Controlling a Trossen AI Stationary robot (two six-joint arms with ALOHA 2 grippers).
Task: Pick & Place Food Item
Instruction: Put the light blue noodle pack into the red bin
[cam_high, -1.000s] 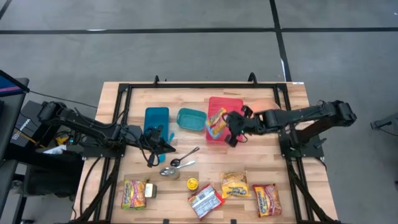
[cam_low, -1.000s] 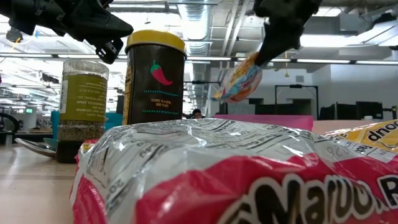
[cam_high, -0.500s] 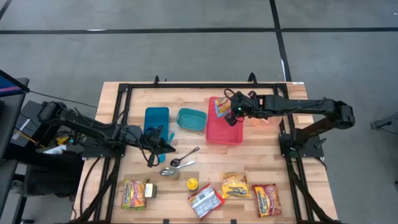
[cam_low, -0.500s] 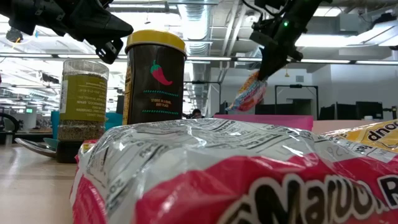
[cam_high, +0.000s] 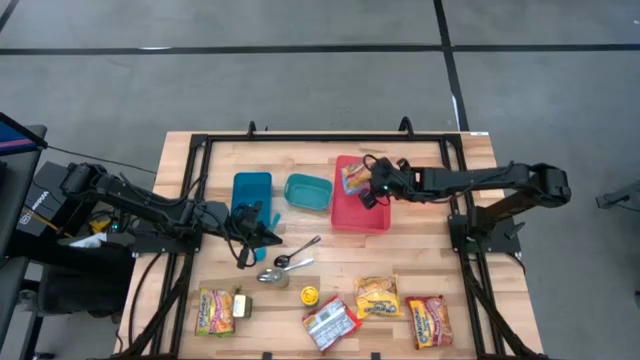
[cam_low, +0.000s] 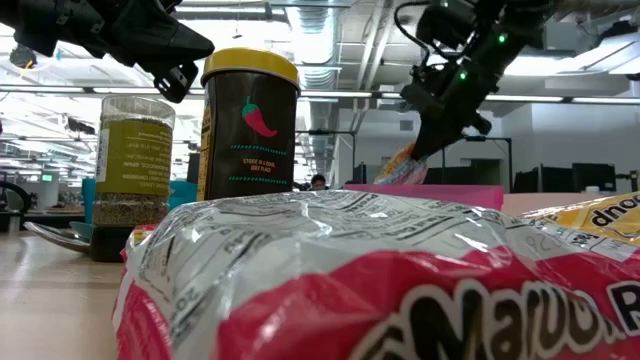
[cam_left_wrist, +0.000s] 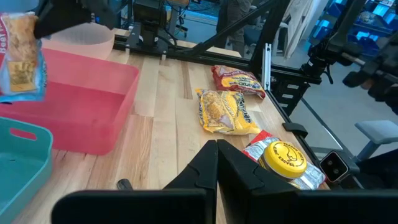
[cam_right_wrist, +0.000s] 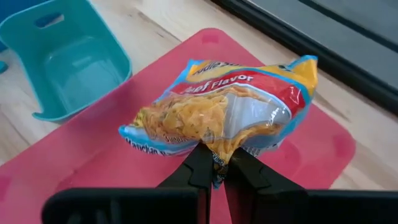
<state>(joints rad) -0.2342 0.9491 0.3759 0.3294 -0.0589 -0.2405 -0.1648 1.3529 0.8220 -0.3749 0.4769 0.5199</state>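
noodle packet (cam_right_wrist: 224, 118), blue-edged, beef flavour: pinched at its lower seam by right claw (cam_right_wrist: 214, 167), hanging low over the far end of the red bin (cam_high: 360, 210). not yet resting on the bin floor, judging by the low view. placing step in hand. next move calls for a short descent, then release clear of the bin wall. teal basket (cam_high: 308, 191) just beside the bin. left claw (cam_left_wrist: 217, 163) clenched on nothing, parked over the bench (cam_high: 430, 270) near the spoons (cam_high: 290, 262). more packets and a yellow-lidded jar (cam_high: 310, 295) lined up along the near edge.
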